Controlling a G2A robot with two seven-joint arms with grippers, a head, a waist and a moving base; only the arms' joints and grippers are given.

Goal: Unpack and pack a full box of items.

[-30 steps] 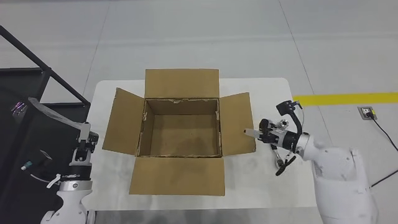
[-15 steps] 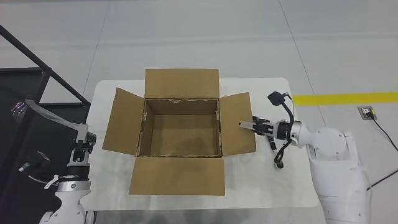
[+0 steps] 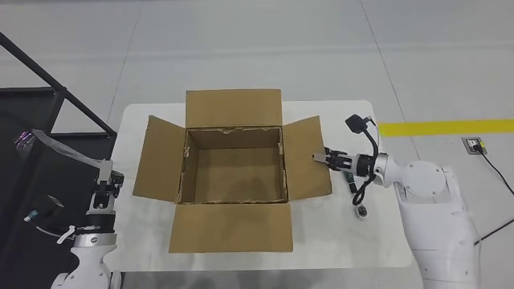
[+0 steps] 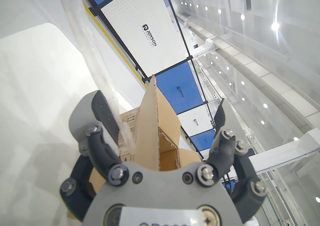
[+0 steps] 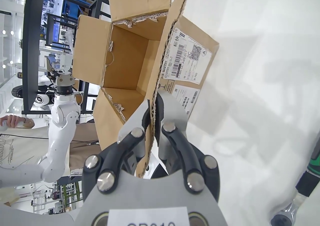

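An open, empty cardboard box (image 3: 233,175) stands on the white table (image 3: 345,120) with all its flaps spread out. My right gripper (image 3: 319,157) is at the outer edge of the right flap (image 3: 305,156). In the right wrist view, the right gripper (image 5: 153,101) is shut on that flap's corrugated edge (image 5: 162,61). My left gripper (image 3: 108,178) is off the table's left side, and in its wrist view the left gripper (image 4: 160,104) is open, pointing upwards past the box (image 4: 150,124). A strip of clear plastic (image 4: 100,74) lies against one finger (image 4: 102,109).
A ratchet tool with a green handle (image 3: 359,201) lies on the table by the right arm, also seen close to the wrist (image 5: 300,187). A black frame (image 3: 48,88) stands left of the table. The clear plastic strip (image 3: 68,151) stretches from it towards the left arm.
My right gripper has moved slightly at the right flap's edge and shut on it; the flap has lifted slightly. The left arm has barely moved.
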